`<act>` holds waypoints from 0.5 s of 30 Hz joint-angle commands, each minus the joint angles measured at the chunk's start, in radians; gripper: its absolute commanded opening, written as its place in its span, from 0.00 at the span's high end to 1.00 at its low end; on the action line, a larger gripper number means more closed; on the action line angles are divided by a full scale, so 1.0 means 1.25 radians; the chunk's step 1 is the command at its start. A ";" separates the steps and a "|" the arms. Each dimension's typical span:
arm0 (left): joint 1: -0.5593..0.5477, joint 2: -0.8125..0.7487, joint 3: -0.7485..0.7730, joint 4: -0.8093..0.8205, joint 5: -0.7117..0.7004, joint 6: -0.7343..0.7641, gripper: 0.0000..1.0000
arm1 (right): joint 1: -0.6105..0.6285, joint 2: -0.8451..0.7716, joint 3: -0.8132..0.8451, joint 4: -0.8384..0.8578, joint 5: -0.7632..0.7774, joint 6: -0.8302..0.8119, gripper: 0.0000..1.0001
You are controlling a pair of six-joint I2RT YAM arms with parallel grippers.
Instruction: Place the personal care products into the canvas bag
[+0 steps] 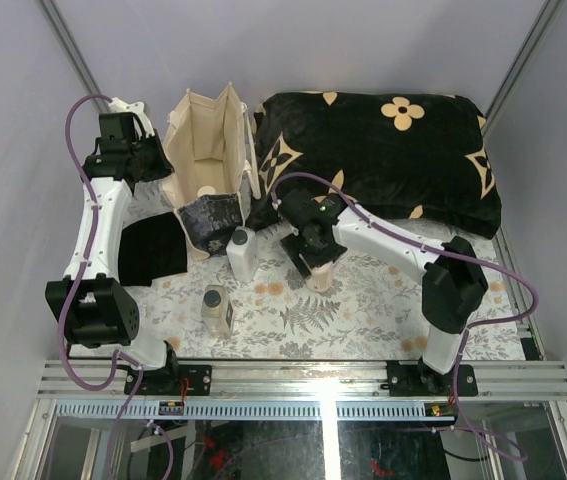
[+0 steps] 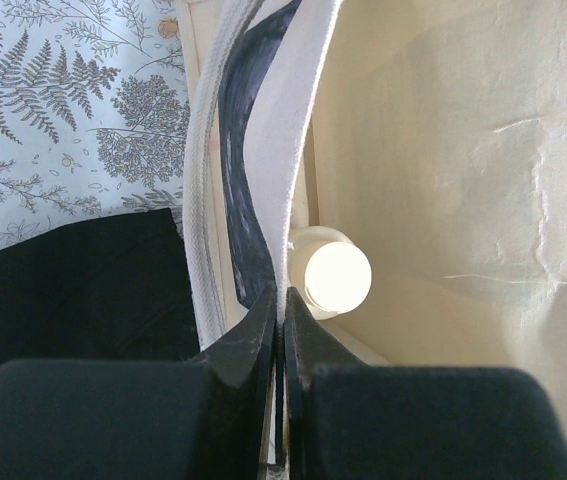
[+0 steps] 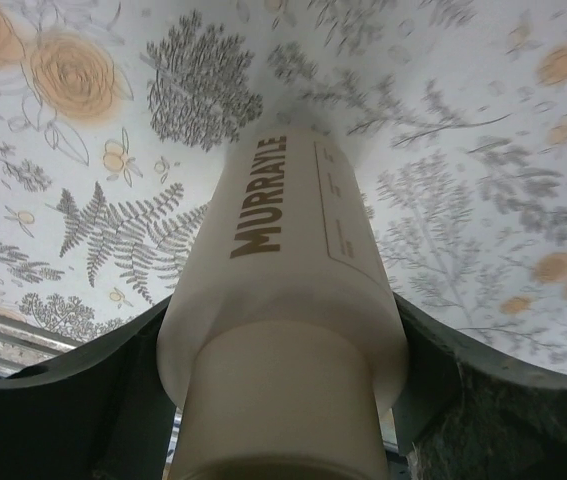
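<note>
The cream canvas bag [image 1: 208, 140] stands open at the back left, its dark printed panel [image 1: 211, 220] folded at the front. One round beige bottle [image 1: 206, 190] lies inside it, also seen in the left wrist view [image 2: 338, 277]. My left gripper [image 1: 153, 158] is shut on the bag's left rim [image 2: 298, 120], with the cloth pinched between the jaws [image 2: 281, 305]. My right gripper [image 1: 318, 250] is shut on the second beige bottle [image 3: 283, 290], upright on or just above the tablecloth [image 1: 320, 277]. A white flat-sided bottle [image 1: 243, 252] and a small tan squarish bottle [image 1: 217, 310] stand on the table.
A black cushion with tan flowers [image 1: 383, 160] fills the back right, right of the bag. A flat black cloth [image 1: 153, 250] lies left of the bag's front, under my left arm. The floral tablecloth [image 1: 363, 310] covers the table.
</note>
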 commanded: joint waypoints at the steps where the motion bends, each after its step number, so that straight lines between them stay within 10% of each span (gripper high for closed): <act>1: 0.000 -0.032 -0.021 0.019 -0.005 -0.005 1.00 | 0.004 -0.015 0.228 -0.084 0.118 -0.047 1.00; 10: -0.001 -0.052 -0.029 0.024 -0.004 -0.003 1.00 | 0.003 0.138 0.762 -0.149 0.258 -0.151 1.00; 15: -0.001 -0.053 -0.028 0.026 0.001 -0.003 1.00 | 0.004 0.162 0.824 -0.020 0.314 -0.254 1.00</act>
